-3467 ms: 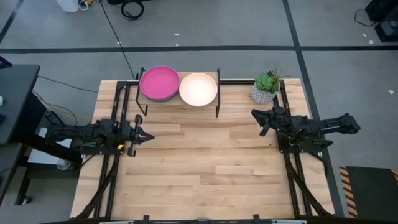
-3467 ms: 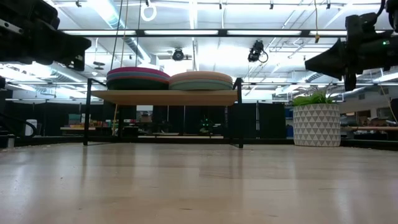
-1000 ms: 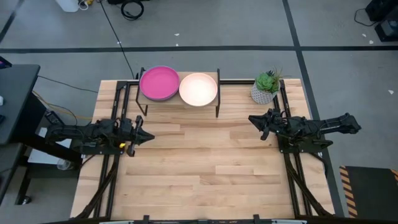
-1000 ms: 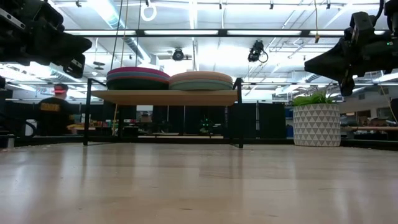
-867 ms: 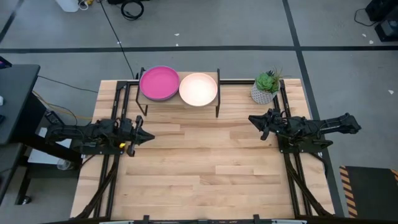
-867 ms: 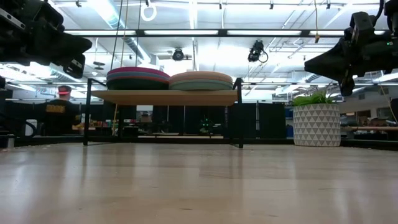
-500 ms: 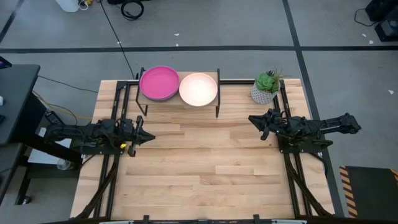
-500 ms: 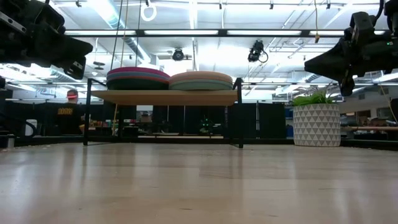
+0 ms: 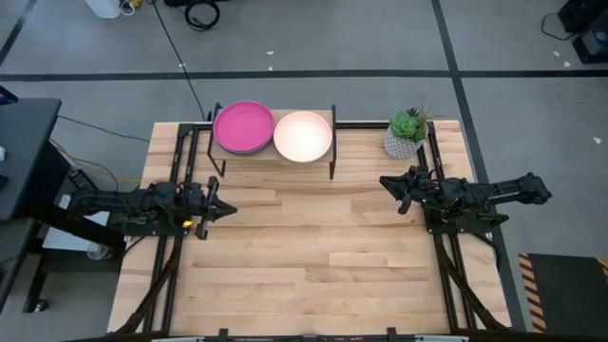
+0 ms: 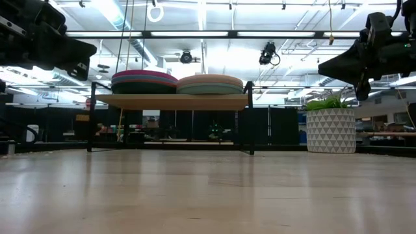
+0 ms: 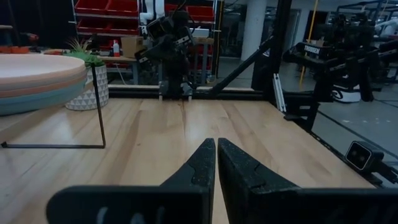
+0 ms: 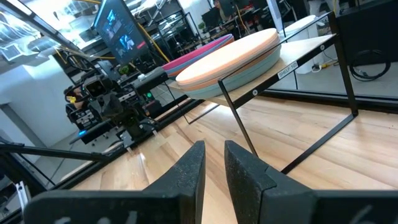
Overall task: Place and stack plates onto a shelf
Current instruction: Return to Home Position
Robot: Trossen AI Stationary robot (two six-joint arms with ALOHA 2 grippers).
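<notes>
Two stacks of plates sit on the shelf at the table's far edge. The left stack has a magenta plate on top, the right stack a cream plate. In the low view both stacks rest flat on the wooden shelf board. My left gripper hovers shut near the table's left edge, in front of the shelf. My right gripper hovers near the right edge with a narrow gap between its fingers, pointing toward the shelf.
A potted plant in a white patterned pot stands at the far right corner, close behind my right gripper. The shelf's thin black legs stand on the tabletop. Bare wooden tabletop lies between the two arms.
Both arms have moved slightly. In the low view a person far behind the table has walked toward the right, behind the shelf's left leg.
</notes>
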